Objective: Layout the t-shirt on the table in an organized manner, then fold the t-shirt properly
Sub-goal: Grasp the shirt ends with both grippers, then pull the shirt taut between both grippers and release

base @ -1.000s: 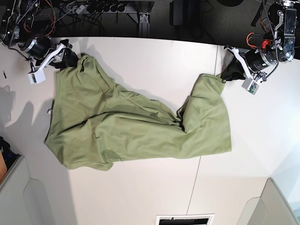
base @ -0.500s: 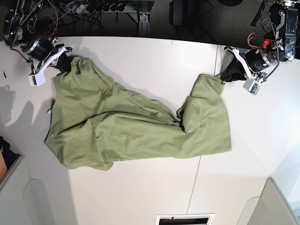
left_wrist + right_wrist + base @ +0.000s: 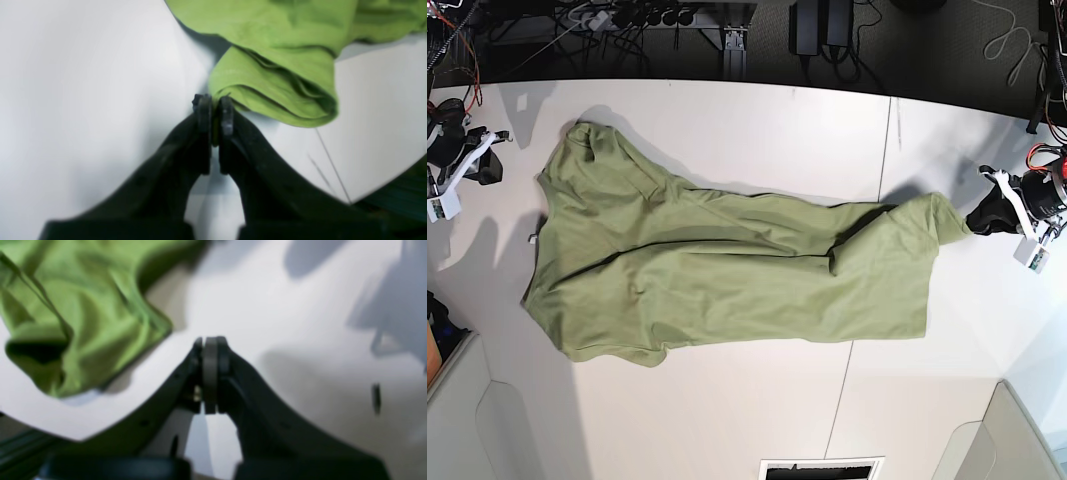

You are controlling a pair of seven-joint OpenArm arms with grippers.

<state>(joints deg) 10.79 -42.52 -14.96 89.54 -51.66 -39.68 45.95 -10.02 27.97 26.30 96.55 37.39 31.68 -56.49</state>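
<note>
The olive-green t-shirt (image 3: 727, 270) lies stretched wide across the white table (image 3: 727, 400), wrinkled along its middle. My left gripper (image 3: 977, 221) at the far right is shut on the shirt's right corner; in the left wrist view a sliver of green cloth sits pinched between its fingertips (image 3: 213, 115), with the bunched shirt (image 3: 277, 93) just beyond. My right gripper (image 3: 495, 168) stands at the far left edge, shut on nothing, apart from the shirt's upper left corner (image 3: 577, 135). In the right wrist view its jaws (image 3: 210, 351) are pressed together over bare table, with the shirt (image 3: 83, 323) off to the left.
Cables and a dark frame (image 3: 657, 20) run behind the table's back edge. A thin seam (image 3: 890, 150) crosses the tabletop right of centre. Grey panels fill both lower corners (image 3: 487, 430), and a vent (image 3: 822, 468) sits at the front edge.
My left gripper pulled its corner far to the right, drawing the shirt out long. My right gripper was open at the upper left corner, then shut empty and backed off to the left.
</note>
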